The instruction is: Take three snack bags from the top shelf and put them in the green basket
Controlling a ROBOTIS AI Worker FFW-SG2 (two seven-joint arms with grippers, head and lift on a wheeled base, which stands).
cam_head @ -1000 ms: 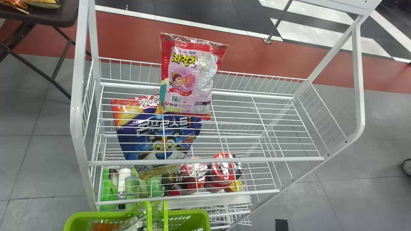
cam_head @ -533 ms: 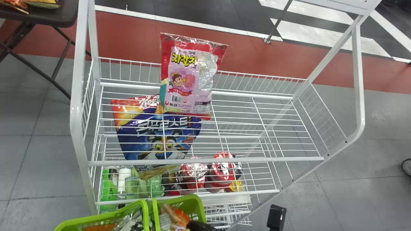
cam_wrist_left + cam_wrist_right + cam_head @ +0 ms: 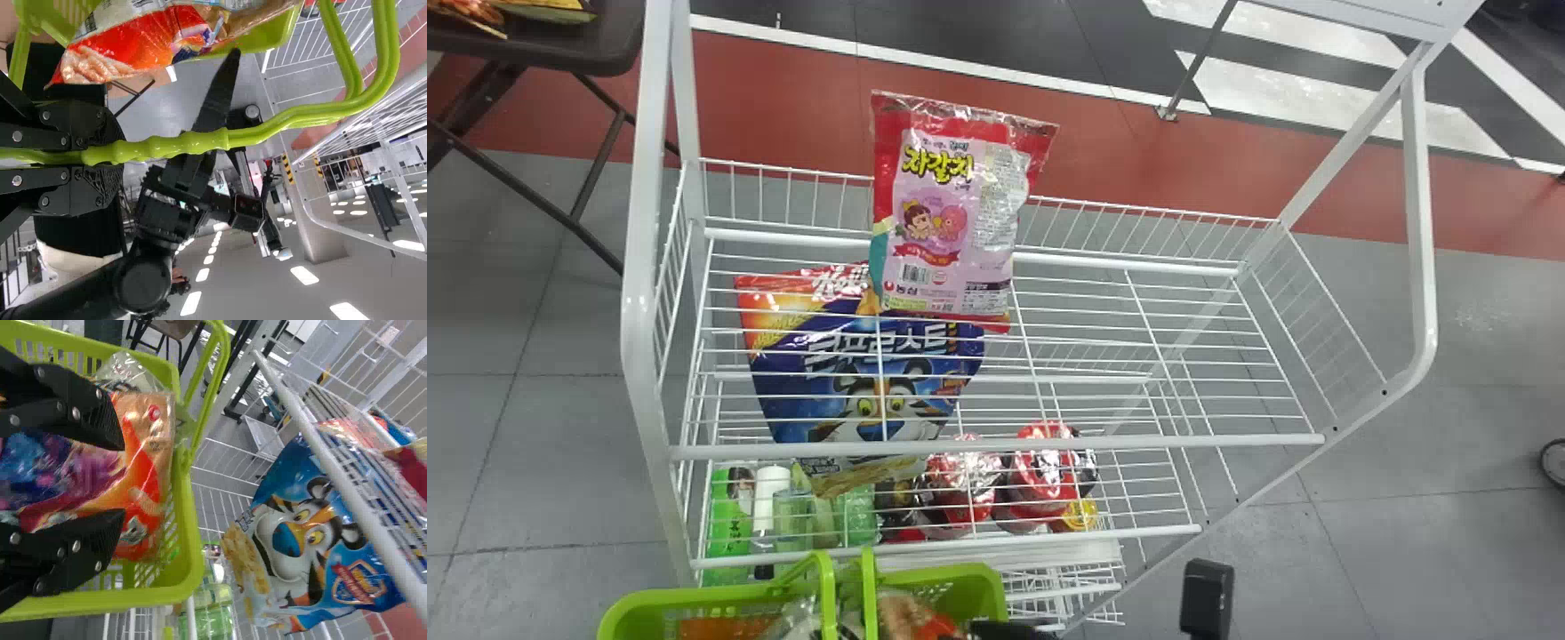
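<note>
Low at the bottom edge of the head view, my right gripper (image 3: 1009, 629) is at the green basket (image 3: 667, 597). In the right wrist view my right gripper (image 3: 121, 477) stands open, its fingers apart over an orange snack bag (image 3: 143, 457) inside the basket (image 3: 190, 577). Other packs lie in there too. My left gripper (image 3: 110, 157) is closed around the basket's green handle (image 3: 193, 143). A pink-and-red snack bag (image 3: 943, 222) rests on the top shelf (image 3: 1138, 311), against its back rail.
A blue tiger-face bag (image 3: 871, 373) shows through the top shelf's wires, with red packs (image 3: 1049, 471) and bottles (image 3: 772, 498) lower down. White frame posts (image 3: 1423, 222) rise at the rack's ends. A dark table (image 3: 596, 40) stands behind at the left.
My right gripper and the orange bag have come into the head view at the basket's right half. The basket tilted and shifted, then levelled again. The pink bag has stayed put.
</note>
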